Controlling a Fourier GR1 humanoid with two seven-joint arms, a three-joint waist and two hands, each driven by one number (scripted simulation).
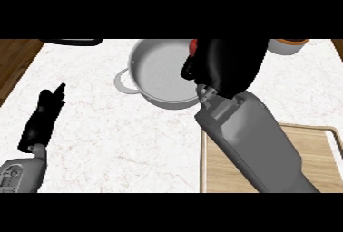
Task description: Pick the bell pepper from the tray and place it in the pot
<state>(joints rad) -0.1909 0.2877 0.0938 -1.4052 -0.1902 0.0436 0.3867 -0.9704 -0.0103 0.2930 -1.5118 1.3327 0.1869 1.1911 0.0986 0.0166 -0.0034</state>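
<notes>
Nearest the robot: wooden tray [308, 154] at lower right – pale, flat, raised rim, nothing visible on the part not covered by the right forearm. Left hand [41, 120] rests at lower left on the counter [114, 136], fingers straight and relaxed, holding nothing. Counter is white marble w/ faint veining, smooth.

Mid-field: right hand [224, 61] is over the far-right rim of the pot [157, 68], fingers curled downward. A sliver of red shows at its upper-left edge – judged to be the bell pepper [193, 46], held in the hand and mostly hidden; its shape can't be read. Pot is round, grey metal, matte inside, loop handle on the left side, interior looks bare.

Far edge: a dark object [74, 41] at top left and a container w/ orange top [289, 44] at top right, both cropped.

Risks, as judgement: hand sits near the rim rather than centre, so a release here could land the pepper on the rim and send it rolling onto the counter. Lowering further could knock the pot. Pepper skin probably smooth – may slip.
</notes>
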